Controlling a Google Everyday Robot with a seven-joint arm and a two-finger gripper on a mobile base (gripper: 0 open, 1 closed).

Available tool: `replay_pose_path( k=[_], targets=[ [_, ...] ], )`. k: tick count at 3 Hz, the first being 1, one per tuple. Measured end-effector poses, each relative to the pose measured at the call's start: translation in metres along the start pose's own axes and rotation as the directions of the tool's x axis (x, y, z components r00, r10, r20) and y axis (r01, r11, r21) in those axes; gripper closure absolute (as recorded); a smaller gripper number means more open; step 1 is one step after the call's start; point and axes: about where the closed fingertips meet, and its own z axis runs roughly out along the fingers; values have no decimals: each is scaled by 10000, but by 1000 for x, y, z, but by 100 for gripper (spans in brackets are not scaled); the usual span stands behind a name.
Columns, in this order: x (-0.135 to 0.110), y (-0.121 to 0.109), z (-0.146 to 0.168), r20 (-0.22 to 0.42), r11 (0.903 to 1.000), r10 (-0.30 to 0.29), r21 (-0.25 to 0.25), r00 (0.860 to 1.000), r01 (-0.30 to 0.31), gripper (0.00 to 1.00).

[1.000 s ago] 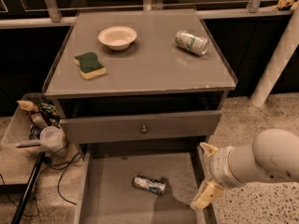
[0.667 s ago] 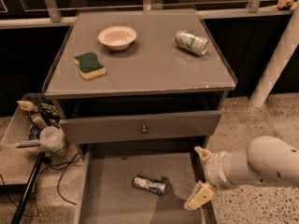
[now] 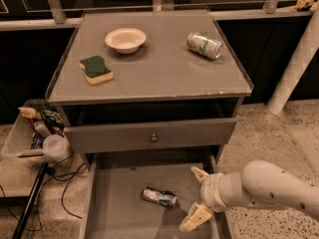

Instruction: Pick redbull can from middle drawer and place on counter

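The redbull can (image 3: pixel 159 196) lies on its side on the floor of the open middle drawer (image 3: pixel 122 205), at the bottom of the camera view. My gripper (image 3: pixel 197 195) hangs over the drawer's right part, just right of the can and apart from it. Its two pale fingers (image 3: pixel 196 217) are spread open and hold nothing. The grey counter (image 3: pixel 149 73) is above the drawers, with pale chips on its front right edge.
On the counter are a white bowl (image 3: pixel 125 39), a green and yellow sponge (image 3: pixel 96 69) and a pale silver can with green markings (image 3: pixel 205 45). A grey drawer panel with a small knob (image 3: pixel 154 138) sits above the open drawer. A bin of clutter (image 3: pixel 37 133) and cables are at left.
My arm and gripper have moved left and down, closer to the redbull can. The can has not moved.
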Motion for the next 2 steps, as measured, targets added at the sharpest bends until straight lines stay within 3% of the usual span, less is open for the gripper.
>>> replay_pose_path(
  k=[2],
  targets=[
    [11,-1,65,-68,9998,72,159,10000,-70,0]
  ],
)
